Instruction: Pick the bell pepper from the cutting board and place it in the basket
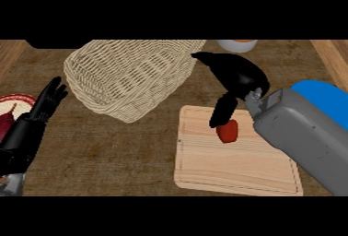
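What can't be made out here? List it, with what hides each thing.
- Head view: whether the right hand grips the bell pepper; its thumb covers the pepper's top.
- Basket's far end: cut off by the top edge.
- White cup: cut off by the top edge.
- Red plate: cut off by the left edge, partly behind the left hand.

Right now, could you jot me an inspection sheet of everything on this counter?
Surface: brown counter, wooden strips at both sides.
Job's things: red pepper on the cutting board; wicker basket up and to the left of the board, nothing visible inside it.
Clutter: red-rimmed plate at the left edge; white object at the top, cut off.
Hands: right hand over the board's top, a finger at the pepper, no closed grasp visible; left hand open, resting at the left.
Cables: nothing seen.
Surroundings: nothing seen.
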Action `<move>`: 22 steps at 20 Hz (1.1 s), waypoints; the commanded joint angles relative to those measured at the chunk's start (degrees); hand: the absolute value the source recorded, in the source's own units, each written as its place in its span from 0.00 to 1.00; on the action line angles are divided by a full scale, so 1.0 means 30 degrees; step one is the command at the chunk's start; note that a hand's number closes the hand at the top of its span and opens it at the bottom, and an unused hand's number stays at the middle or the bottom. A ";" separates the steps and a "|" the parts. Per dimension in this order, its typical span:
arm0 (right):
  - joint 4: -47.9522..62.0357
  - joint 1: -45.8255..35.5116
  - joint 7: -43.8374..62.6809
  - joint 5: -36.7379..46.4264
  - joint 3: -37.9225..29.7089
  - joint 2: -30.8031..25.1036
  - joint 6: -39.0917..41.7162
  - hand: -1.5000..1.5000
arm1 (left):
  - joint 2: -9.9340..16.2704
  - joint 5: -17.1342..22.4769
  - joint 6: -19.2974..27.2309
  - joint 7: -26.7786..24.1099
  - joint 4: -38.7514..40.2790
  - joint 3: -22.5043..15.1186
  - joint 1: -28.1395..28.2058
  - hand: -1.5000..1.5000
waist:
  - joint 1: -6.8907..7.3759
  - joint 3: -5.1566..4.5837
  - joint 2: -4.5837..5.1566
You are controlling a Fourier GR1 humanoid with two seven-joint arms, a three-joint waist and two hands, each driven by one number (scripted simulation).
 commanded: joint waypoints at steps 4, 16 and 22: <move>0.1245 -0.3875 0.5648 -0.4339 -0.0799 0.0712 0.7364 0.00 | -0.0757 0.0356 -0.0839 -0.0934 0.2662 0.0593 -0.1664 0.50 | -0.0127 0.0151 0.0161; 0.3895 -0.2765 0.4869 -0.3363 -0.0537 0.1552 0.8184 0.00 | -0.1731 -0.0893 -0.1058 0.0501 0.2128 0.0555 -0.2812 0.50 | 0.0199 0.0222 0.0156; 0.4330 -0.1194 0.3586 -0.1979 0.0341 0.0911 0.9452 0.00 | -0.1177 -0.0157 -0.2512 -0.0088 0.2768 0.1850 -0.2417 0.50 | 0.0233 0.0222 0.0156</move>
